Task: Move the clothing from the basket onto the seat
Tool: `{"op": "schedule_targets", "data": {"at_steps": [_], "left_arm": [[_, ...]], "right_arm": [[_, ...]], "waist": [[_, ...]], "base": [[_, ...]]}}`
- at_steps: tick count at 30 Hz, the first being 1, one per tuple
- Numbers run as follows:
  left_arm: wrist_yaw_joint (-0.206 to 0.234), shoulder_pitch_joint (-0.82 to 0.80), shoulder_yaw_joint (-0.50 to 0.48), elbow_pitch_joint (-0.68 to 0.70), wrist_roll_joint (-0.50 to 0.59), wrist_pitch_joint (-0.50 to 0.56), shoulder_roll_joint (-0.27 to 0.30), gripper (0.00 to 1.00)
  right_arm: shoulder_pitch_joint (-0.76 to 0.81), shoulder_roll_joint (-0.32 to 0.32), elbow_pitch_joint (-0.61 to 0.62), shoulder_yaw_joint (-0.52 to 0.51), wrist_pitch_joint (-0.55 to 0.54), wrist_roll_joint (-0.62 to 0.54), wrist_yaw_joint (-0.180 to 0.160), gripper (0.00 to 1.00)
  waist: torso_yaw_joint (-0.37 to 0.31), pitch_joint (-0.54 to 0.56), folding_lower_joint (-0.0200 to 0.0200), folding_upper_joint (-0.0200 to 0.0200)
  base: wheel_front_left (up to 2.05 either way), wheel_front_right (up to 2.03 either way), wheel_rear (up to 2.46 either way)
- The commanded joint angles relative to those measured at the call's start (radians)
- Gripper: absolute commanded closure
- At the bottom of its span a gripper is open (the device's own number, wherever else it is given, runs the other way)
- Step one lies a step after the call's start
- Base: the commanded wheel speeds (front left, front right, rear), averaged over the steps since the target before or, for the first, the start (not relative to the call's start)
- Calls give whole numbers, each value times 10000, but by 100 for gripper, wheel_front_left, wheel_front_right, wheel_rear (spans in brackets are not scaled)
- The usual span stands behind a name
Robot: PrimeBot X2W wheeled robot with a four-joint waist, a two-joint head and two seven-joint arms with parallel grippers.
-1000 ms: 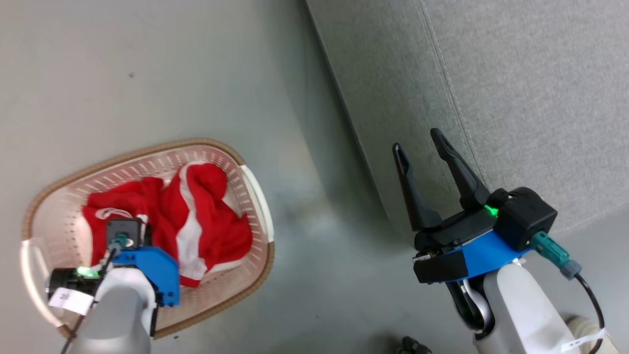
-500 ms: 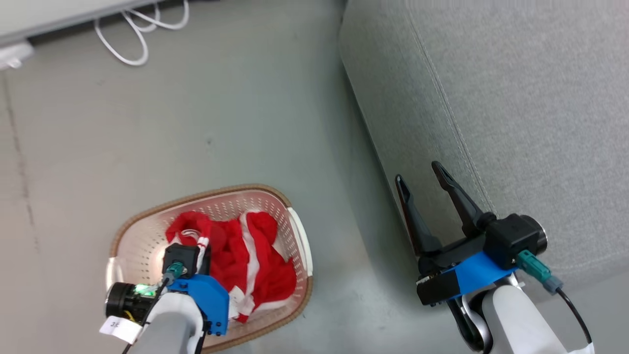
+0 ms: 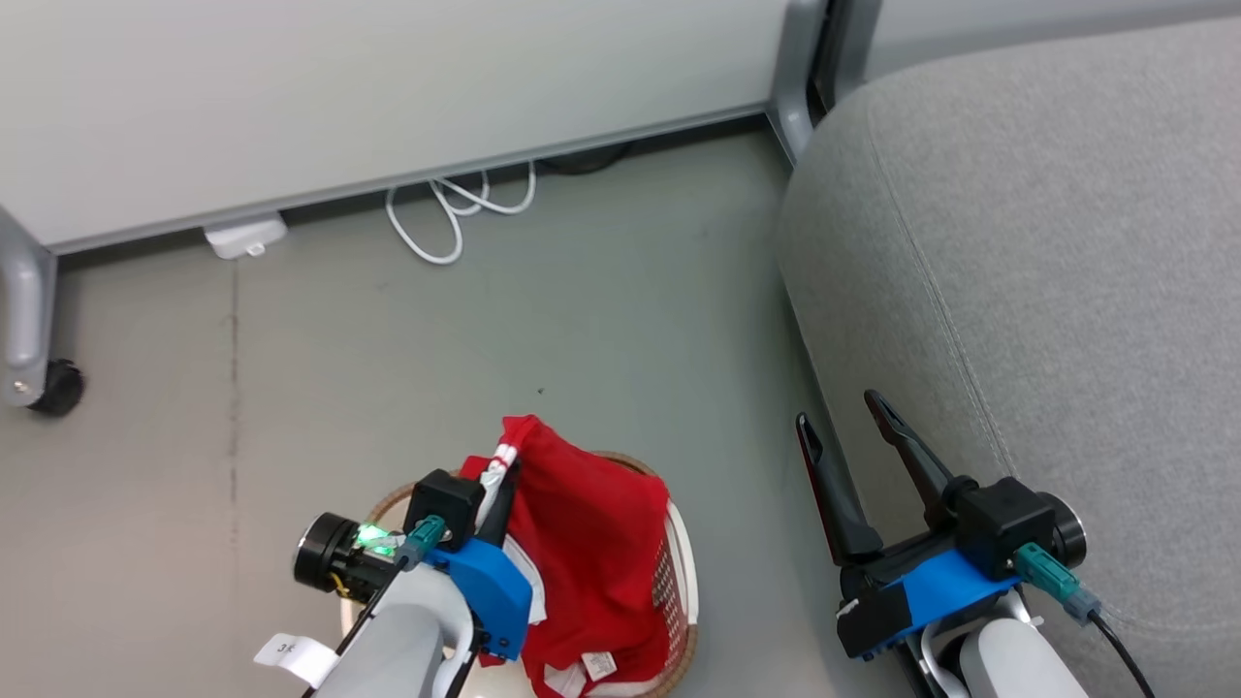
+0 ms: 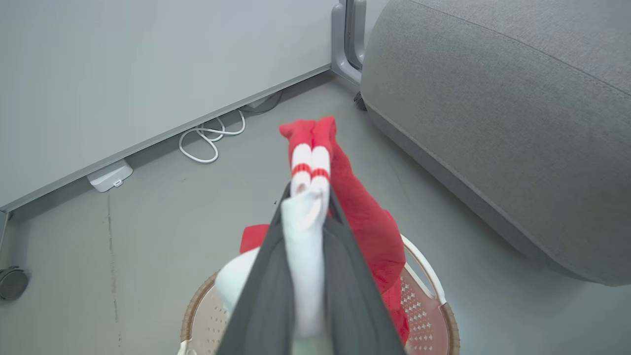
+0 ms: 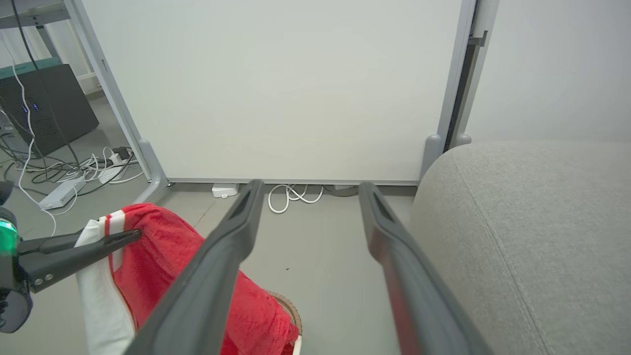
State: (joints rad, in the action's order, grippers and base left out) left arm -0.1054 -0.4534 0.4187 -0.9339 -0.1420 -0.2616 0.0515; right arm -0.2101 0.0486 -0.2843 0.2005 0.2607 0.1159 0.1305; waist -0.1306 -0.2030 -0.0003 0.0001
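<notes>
Two grippers, each with two long dark tapering fingers. The left gripper (image 4: 306, 197) is pinched almost closed on a white band of the clothing (image 3: 591, 543), just below two thin red stripes; the soft cloth bunches up between the fingers. The right gripper (image 3: 839, 412) stands spread wide with nothing in it, at the lower right of the head view, in the air by the seat's left edge.

One red garment can be counted – a limp knit sheet with white panels, hanging from the left fingers at the bottom centre of the head view and draping down into the basket (image 4: 419, 315). Whether a second piece lies under it I cannot tell.

One basket: oval, pale plastic, its wall pricked with rows of small holes, a brown woven-look rim and a white handle. It sits on the smooth grey floor (image 3: 601, 320).

One seat (image 3: 1066, 291) – a broad, rounded bulk of grey woven fabric with a stitched seam, on the right side of the frame.

Along the pale panel at the top, one looped white cable (image 3: 456, 213) and one black caster (image 3: 58, 388).
</notes>
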Motion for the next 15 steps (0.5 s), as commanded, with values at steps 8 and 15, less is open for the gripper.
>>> {"op": "schedule_targets", "data": {"at_steps": [8,15], "left_arm": [[-178,-372,1126,1083,-625,-50,-8,100],[-170,-781,1781,2031,-1289,-50,-8,100]], "right_arm": [[437,30,-17,-82,-183,3,5,0],[755,30,59,-103,-309,27,5,0]], "waist": [[622,1058,3,-1],[731,1478,3,-1]], "base": [[0,0,0],[0,0,0]]}}
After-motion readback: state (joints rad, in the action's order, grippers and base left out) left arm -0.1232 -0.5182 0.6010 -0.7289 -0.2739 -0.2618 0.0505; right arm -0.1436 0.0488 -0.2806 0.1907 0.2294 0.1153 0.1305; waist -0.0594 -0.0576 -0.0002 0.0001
